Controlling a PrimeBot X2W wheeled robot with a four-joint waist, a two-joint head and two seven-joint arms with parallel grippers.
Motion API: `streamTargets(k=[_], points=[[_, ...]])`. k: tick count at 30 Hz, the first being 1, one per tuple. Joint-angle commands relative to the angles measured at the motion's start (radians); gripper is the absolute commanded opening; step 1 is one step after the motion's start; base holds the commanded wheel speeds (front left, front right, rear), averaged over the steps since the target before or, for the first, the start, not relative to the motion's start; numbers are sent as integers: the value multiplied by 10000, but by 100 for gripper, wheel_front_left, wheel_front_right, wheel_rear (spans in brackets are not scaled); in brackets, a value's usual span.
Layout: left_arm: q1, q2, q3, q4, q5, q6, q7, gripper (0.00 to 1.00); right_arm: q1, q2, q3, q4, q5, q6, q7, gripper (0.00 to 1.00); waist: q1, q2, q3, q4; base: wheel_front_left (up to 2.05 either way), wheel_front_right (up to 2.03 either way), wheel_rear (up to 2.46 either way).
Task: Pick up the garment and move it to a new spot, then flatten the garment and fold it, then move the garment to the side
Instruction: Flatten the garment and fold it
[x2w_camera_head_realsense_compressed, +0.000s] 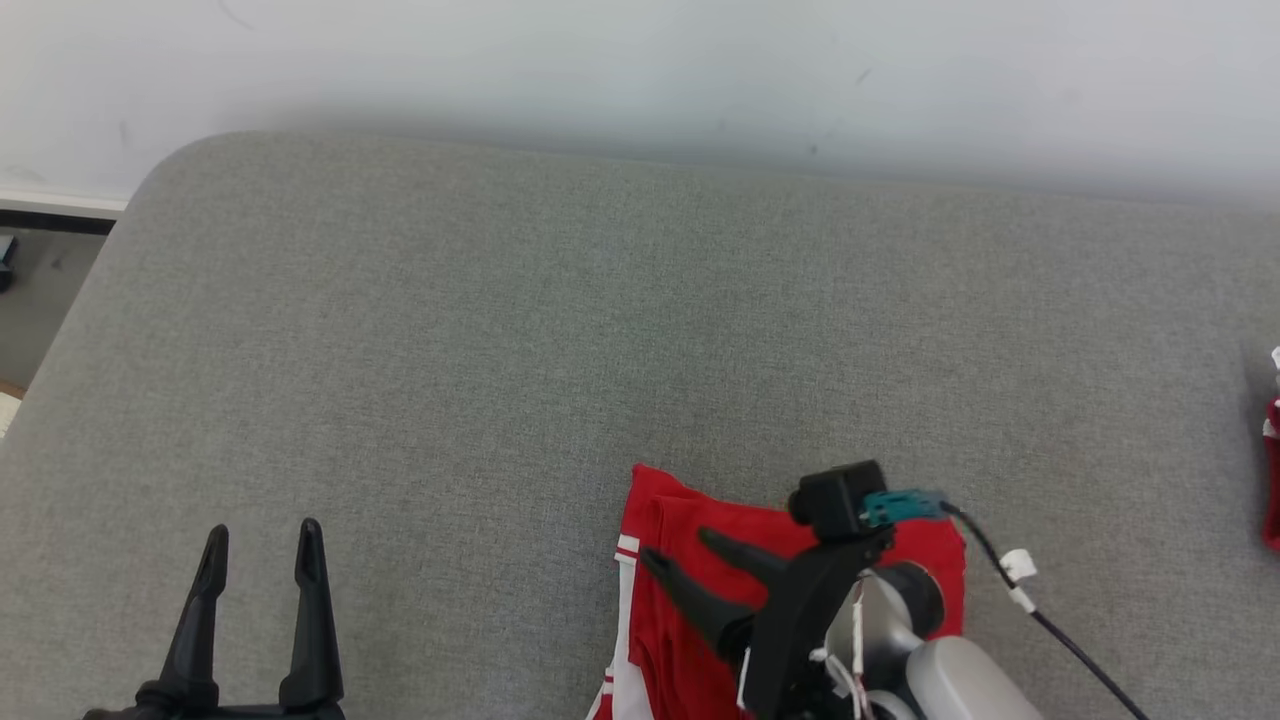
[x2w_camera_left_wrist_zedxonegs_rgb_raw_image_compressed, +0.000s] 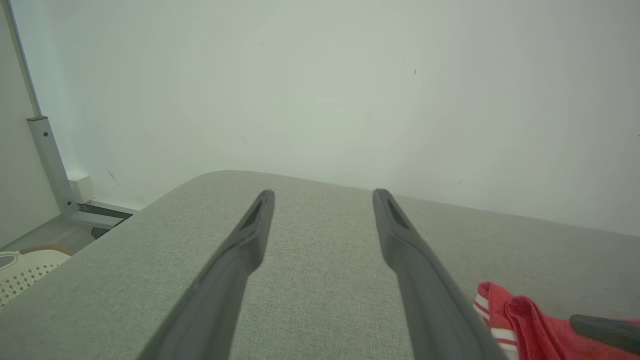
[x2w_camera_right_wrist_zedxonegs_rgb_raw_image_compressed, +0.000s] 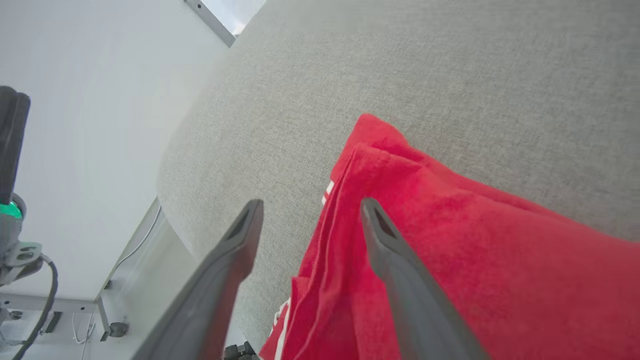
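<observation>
I find nothing to read here: no word, label, brand, number or sign shows on the red garment (x2w_camera_head_realsense_compressed: 670, 655) with its white stripes or on the grey padded surface (x2w_camera_head_realsense_compressed: 500, 350) beneath it.

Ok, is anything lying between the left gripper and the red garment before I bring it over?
Nothing visible. Bare grey cushion lies between the open left gripper and the garment, up to its striped left edge. The right gripper, jaws open, hangs over that same edge, so the two could crowd each other there.
</observation>
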Motion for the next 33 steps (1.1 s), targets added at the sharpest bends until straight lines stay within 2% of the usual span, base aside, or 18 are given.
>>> streamTargets(k=[1, 4, 10, 14, 15, 16, 23, 28, 29, 30, 31, 33], points=[[146, 56, 17, 3, -54, 15, -31, 100, -9, -10, -70, -80, 73, -22, -81, 100, 0, -1, -50, -5, 0, 0, 0], [204, 93, 50, -46, -53, 15, -31, 100, 214, -16, -1017, -529, -265, -22, -371, 100, 0, -1, -179, -39, 0, 0, 0], [396, 78, 138, -145, -54, 15, -31, 100, 1023, -4, -2831, -1613, -1832, -22, 8, 100, 0, -1, -251, -173, 0, 0, 0], [345, 54, 104, -166, -92, 15, -31, 100, 1809, -6, -2981, -2217, -2497, -22, 605, 98, 0, -1, -219, -286, 0, 0, 0], [312, 45, 92, -158, -95, 15, -31, 100, 1990, -6, -2843, -2331, -2588, -22, 792, 31, 0, -1, -201, -303, 0, 0, 0], [273, 39, 76, -143, -96, 15, -31, 100, 2150, -6, -2659, -2413, -2656, -22, 978, 0, 0, -1, -184, -315, 0, 0, 0], [119, -18, -93, -82, -133, 15, -31, 100, 2800, -9, -1263, -2505, -2834, -22, 1868, 0, 0, -1, -38, -204, 0, 0, 0], [36, -39, -154, -23, -155, 15, -31, 100, 2631, -16, -828, -2491, -2933, -22, 2038, 0, 0, -1, 15, 16, 0, 0, 0], [18, -40, -155, -7, -171, 15, -31, 100, 2594, -15, -822, -2526, -2980, -22, 1966, 38, 0, -1, 13, 75, 0, 0, 0], [15, -40, -118, -6, -183, 15, -31, 100, 2591, -26, -839, -2523, -3053, -22, 1957, 85, 0, -1, 9, 108, 0, 0, 0], [14, -44, -92, 2, -187, 15, -31, 100, 2584, -45, -840, -2543, -3138, -22, 1940, 100, 0, -1, 6, 142, 0, 0, 0], [24, -47, -83, 25, -157, 15, -31, 100, 2620, -76, -848, -2654, -3193, -22, 1981, 100, 0, -1, -10, 193, 0, 0, 0]])
